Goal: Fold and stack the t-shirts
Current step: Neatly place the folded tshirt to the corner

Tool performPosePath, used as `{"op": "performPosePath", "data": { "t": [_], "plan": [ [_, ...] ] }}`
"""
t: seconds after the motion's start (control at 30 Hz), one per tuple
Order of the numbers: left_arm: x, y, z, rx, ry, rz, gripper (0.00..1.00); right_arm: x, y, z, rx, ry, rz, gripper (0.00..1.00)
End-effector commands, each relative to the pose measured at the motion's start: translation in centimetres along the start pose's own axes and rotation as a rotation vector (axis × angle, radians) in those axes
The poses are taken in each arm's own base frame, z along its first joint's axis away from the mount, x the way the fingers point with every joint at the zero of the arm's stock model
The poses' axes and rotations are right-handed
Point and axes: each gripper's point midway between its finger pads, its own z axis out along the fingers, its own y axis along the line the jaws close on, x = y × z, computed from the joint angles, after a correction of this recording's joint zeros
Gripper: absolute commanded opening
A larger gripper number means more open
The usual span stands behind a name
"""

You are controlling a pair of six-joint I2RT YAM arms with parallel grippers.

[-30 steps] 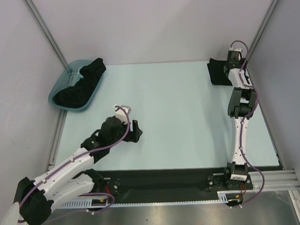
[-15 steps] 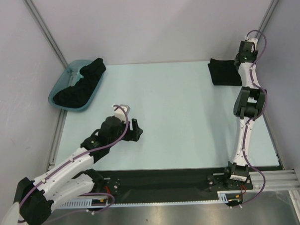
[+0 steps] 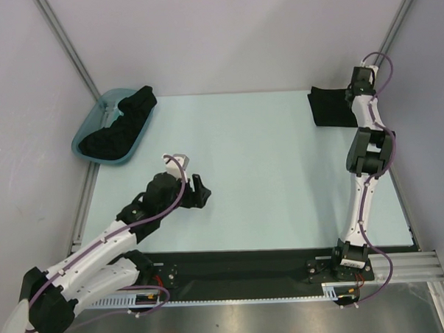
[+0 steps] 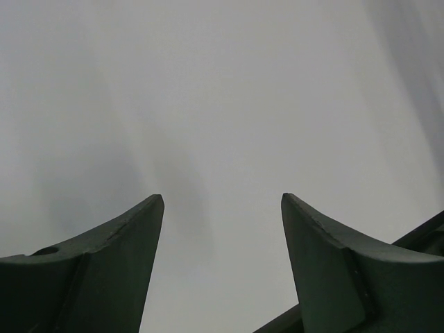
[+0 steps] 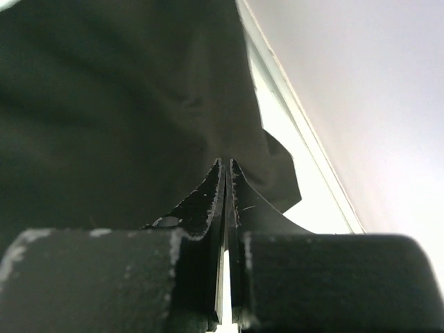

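Two lots of black cloth: a folded t-shirt (image 3: 328,108) in the far right corner, and crumpled t-shirts (image 3: 121,127) heaped in the teal tub (image 3: 82,136) at far left. The right gripper (image 5: 226,161), jaws pressed together with nothing seen between, points at the folded t-shirt's right edge. The left gripper (image 4: 222,196), jaws apart and empty, is the nearer to the tub, which lies beyond it to the left.

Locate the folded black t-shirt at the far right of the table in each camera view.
Top external: folded t-shirt at the far right corner of the table.
Left wrist: not in it; only the open left gripper shows.
Right wrist: fills the upper left.
Shared landmark: right gripper, shut at the shirt's edge.
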Motion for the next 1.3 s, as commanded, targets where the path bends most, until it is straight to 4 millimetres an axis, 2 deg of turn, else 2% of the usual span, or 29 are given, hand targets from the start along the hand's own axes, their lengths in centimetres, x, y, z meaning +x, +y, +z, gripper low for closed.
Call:
{"op": "performPosePath", "data": {
  "t": [0.0,0.23,0.33,0.4,0.53,0.6,0.67,0.7,0.73,0.83,0.93,0.97,1.07,1.1,1.17,1.2,1.27],
  "plan": [
    [-1.5,-0.2,-0.6,-0.004,-0.046,-0.037,0.75,1.0,-1.7,1.1,0.072,0.010,0.016,0.00],
    [-1.1,0.0,-1.2,-0.010,-0.040,-0.056,0.73,5.0,-2.8,3.6,0.154,0.069,-0.042,0.00],
    [-1.2,0.0,-1.6,-0.011,-0.045,-0.065,0.73,4.9,-2.7,3.7,0.148,0.066,-0.031,0.00],
    [-1.3,-0.1,-1.9,-0.006,-0.051,-0.072,0.73,4.0,-2.4,3.2,0.134,0.049,-0.017,0.00],
    [-1.8,-0.3,-2.4,-0.001,-0.064,-0.079,0.72,1.2,-1.5,1.1,0.128,-0.002,-0.013,0.00],
    [-2.1,-0.3,-2.6,-0.001,-0.071,-0.078,0.72,-0.9,-1.6,-0.6,0.128,-0.036,0.005,0.00],
    [-2.4,-0.4,-2.7,-0.001,-0.077,-0.077,0.72,-1.3,-1.0,-1.8,0.113,-0.033,0.040,0.00],
    [-2.7,-0.4,-2.8,-0.003,-0.084,-0.078,0.72,-2.4,-0.5,-2.9,0.078,-0.046,0.066,0.00],
    [-2.8,-0.4,-2.8,-0.004,-0.085,-0.075,0.72,-1.9,0.1,-3.4,0.056,-0.023,0.066,0.00],
    [-3.4,-0.7,-2.9,0.003,-0.098,-0.076,0.72,-2.2,1.7,-5.4,-0.025,-0.001,0.121,0.00],
    [-3.9,-0.9,-3.0,0.006,-0.105,-0.074,0.72,-1.1,4.1,-6.7,-0.155,0.057,0.194,0.00],
    [-3.8,-0.9,-2.9,0.006,-0.102,-0.075,0.72,0.2,4.7,-6.7,-0.178,0.095,0.203,0.00],
    [-4.1,-1.1,-2.9,0.007,-0.105,-0.076,0.72,1.9,6.9,-7.5,-0.293,0.159,0.272,0.00],
    [-4.3,-1.2,-2.9,0.009,-0.109,-0.074,0.72,3.6,7.9,-7.5,-0.333,0.200,0.287,0.00],
    [-4.5,-1.2,-2.9,0.011,-0.108,-0.073,0.72,4.7,8.6,-7.5,-0.360,0.230,0.332,0.00],
    [-4.4,-1.2,-3.0,0.008,-0.103,-0.071,0.72,6.4,9.4,-7.5,-0.395,0.276,0.340,0.00],
    [-4.5,-1.2,-3.1,0.006,-0.102,-0.068,0.72,7.6,10.4,-7.1,-0.439,0.299,0.372,0.00]
  ]
}}
